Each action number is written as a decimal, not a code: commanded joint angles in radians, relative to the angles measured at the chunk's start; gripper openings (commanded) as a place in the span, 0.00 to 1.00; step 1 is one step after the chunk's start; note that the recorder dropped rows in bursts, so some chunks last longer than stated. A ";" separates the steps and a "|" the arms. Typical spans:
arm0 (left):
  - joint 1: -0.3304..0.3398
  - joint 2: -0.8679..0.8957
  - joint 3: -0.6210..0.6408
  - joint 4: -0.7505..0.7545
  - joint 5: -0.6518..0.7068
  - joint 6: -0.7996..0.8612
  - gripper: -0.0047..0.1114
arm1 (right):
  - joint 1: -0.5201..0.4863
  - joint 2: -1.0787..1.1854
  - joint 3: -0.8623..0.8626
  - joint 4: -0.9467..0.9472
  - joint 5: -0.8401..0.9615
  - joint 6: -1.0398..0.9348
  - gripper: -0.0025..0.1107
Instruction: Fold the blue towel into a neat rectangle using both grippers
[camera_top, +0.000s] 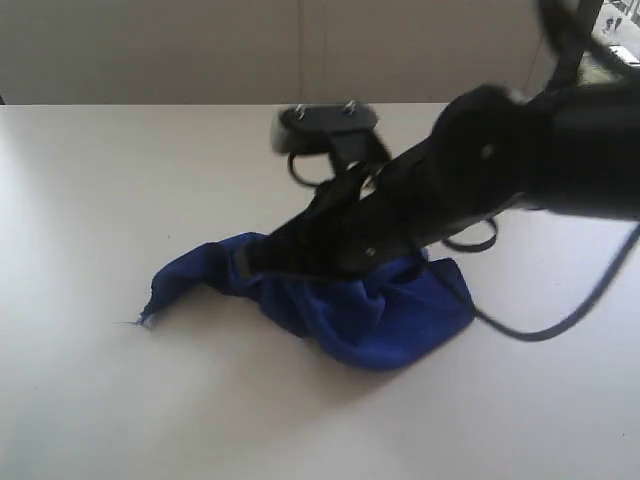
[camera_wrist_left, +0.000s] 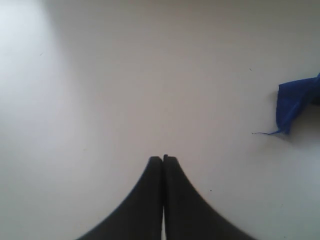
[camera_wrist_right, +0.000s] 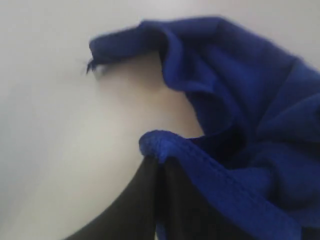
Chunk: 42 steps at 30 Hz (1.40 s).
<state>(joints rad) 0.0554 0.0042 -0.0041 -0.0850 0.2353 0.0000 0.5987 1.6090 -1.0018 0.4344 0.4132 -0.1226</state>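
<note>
By the look of it the folding has barely begun. The blue towel (camera_top: 385, 322) lies in a crumpled heap near the middle of the white worktop (camera_top: 90, 200), clear of every edge. One frayed corner trails out toward the worktop's left edge, and no flat layer or clean crease shows. It probably needs spreading flat before any fold can be made. The right gripper (camera_wrist_right: 159, 167) reaches over the heap, its fingers pressed together on a stitched hem of the cloth, which drapes across their tips. The left gripper (camera_wrist_left: 163, 159) is closed on nothing above bare worktop, well apart from the towel's trailing corner.
</note>
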 joint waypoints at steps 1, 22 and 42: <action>0.003 -0.004 0.004 -0.003 -0.002 0.000 0.04 | 0.068 0.160 -0.004 0.048 -0.013 -0.002 0.23; 0.003 -0.004 0.004 -0.003 -0.002 0.000 0.04 | -0.151 0.091 0.003 -0.406 0.096 0.233 0.48; 0.003 -0.004 0.004 -0.003 -0.002 0.000 0.04 | -0.151 -0.268 -0.117 -0.570 0.171 0.044 0.02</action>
<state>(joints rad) 0.0554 0.0042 -0.0041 -0.0850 0.2353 0.0000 0.4544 1.4384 -1.1041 -0.1217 0.5410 0.0000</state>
